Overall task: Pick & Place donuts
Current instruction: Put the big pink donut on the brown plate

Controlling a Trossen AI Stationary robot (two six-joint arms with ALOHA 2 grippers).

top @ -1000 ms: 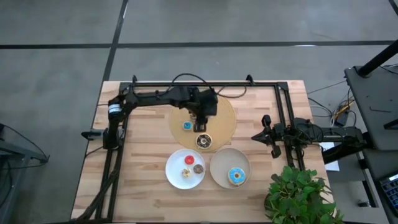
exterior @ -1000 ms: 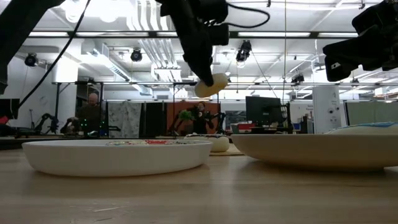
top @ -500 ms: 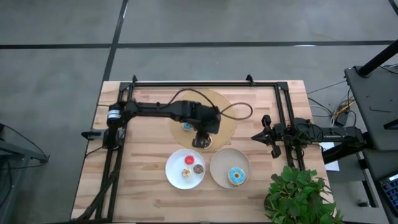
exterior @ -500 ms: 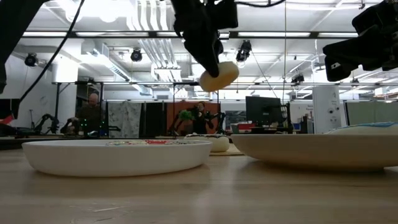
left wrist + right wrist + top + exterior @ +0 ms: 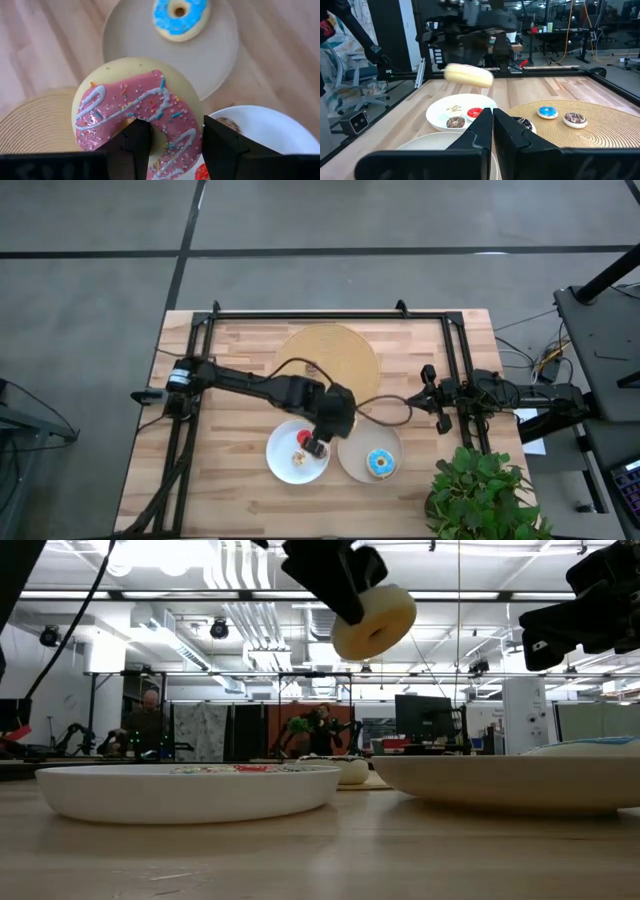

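left gripper clamped the pink donut through its hole, carried clear above the table, likely for height over the plate rims. it hung over the seam between the white plate, holding tiny donuts, and the tan plate, where the light blue donut lay. bare room showed beside the blue one. which plate it aimed for was hard to tell. right gripper sat closed at the table's right edge, well apart.
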